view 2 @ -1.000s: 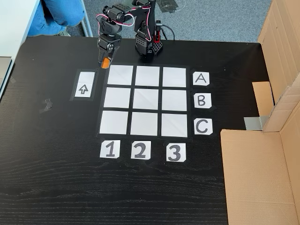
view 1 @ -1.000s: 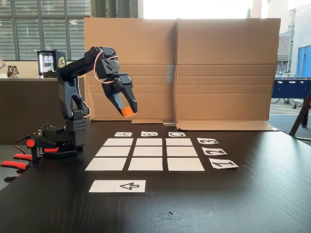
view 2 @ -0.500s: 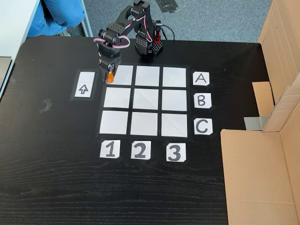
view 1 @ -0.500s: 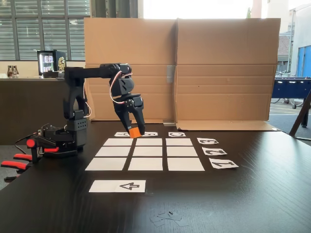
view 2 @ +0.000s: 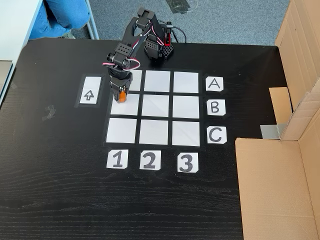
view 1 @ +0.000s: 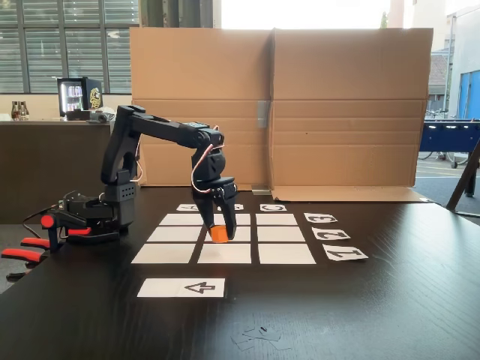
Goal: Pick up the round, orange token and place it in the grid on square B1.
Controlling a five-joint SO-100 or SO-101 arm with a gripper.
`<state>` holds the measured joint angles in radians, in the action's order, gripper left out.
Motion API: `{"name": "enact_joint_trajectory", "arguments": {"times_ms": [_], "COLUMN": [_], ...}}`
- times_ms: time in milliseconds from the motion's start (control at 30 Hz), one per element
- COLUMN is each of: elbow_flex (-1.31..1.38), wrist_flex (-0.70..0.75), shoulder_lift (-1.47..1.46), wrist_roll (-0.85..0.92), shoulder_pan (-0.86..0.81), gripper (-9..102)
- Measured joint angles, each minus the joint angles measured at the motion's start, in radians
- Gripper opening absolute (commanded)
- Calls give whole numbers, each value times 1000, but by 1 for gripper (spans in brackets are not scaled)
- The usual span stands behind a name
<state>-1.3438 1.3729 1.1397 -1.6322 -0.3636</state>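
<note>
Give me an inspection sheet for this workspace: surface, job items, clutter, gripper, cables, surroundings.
Surface: black table, bare apart from the papers.
Job's things: orange token held over the grid, above square B1; letter cards on the right and number cards below in the top-down fixed view.
Clutter: arrow strip; small tape scraps.
Gripper: gripper pointing down, jaws shut on the token.
Cables: wires along the arm.
Surroundings: cardboard screen, red clamp handles.

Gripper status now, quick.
Gripper: shut on the orange token, over the left column, middle row of the grid.
</note>
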Motion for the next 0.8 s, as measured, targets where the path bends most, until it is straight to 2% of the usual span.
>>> {"name": "enact_joint_trajectory", "arguments": {"times_ms": [633, 733, 800], "elbow_flex": [-77, -103, -120], "wrist_flex": [-107, -110, -110], "shoulder_lift": [-35, -23, -12], "wrist_roll": [-60, -66, -67], "shoulder_pan": [23, 23, 23], "gripper": [2, 32, 47]}}
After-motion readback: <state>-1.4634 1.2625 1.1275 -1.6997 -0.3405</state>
